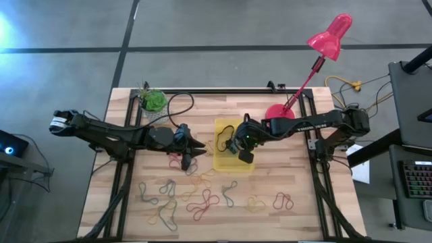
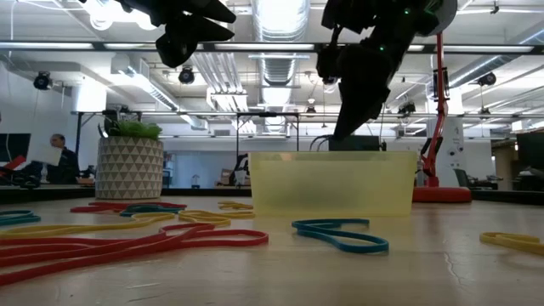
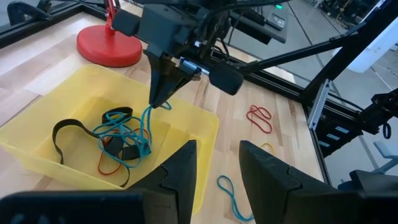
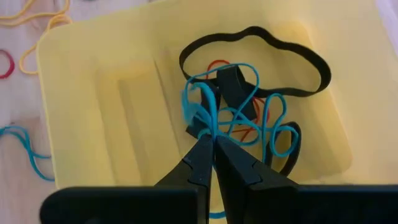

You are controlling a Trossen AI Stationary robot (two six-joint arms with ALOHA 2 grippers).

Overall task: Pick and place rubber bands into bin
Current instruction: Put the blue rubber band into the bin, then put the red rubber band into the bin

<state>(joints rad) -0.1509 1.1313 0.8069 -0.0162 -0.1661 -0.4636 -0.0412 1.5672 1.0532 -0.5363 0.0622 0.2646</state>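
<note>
Wooden table (image 1: 283, 216) | we are holding right gripper (image 4: 213, 144) over bin (image 4: 93, 81), fingers clenched on 1 blue band (image 4: 199, 106) dangling below the tips | left gripper (image 3: 214, 165) released beside bin | rubber bands (image 1: 202, 199) are light, floppy, snag-prone; pinch 1 strand.

Bright, even light falls from overhead. Ceiling lights (image 2: 276, 17) blow out to white in the low view, and the two arms hang against them as near-black shapes. Down there the nearest rubber bands (image 2: 127, 242) are soft and out of focus, while the yellow bin (image 2: 331, 183) glows as light passes through it. From above, the tabletop (image 1: 297, 196) is evenly lit with only faint shadows, and a pale glare sits on the floor (image 1: 10, 30) at the far left corner.
</note>
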